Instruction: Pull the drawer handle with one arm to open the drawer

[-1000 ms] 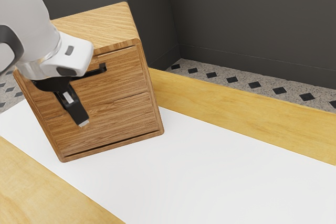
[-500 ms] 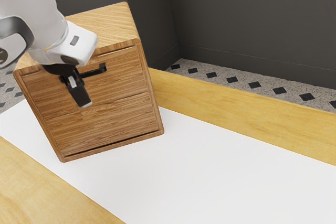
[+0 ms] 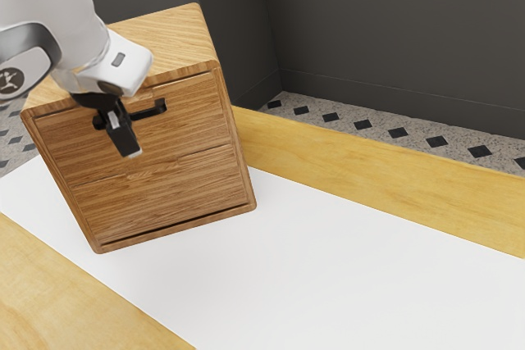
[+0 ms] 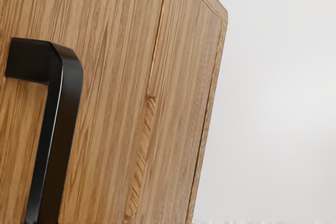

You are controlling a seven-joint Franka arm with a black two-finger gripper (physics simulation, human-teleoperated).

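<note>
A wooden cabinet (image 3: 156,161) stands tilted on the white table, with two drawer fronts that lie flush with its face. The top drawer (image 3: 189,116) carries a black bar handle (image 3: 150,110). My gripper (image 3: 127,143) hangs from the white arm at the exterior view's upper left. It sits right in front of the handle's left half and points down along the drawer front. In the wrist view the black handle (image 4: 55,129) is close, running along the wood grain of the drawer front (image 4: 121,77), with the cabinet's edge (image 4: 210,103) beside it.
The white tabletop (image 3: 328,268) stretches to the exterior view's right of the cabinet, framed by wooden borders (image 3: 369,174). A dark wall and a tiled floor (image 3: 394,130) lie behind.
My hand has risen along the cabinet front, from the lower drawer's level up to the handle. The cabinet and its drawers have not moved.
</note>
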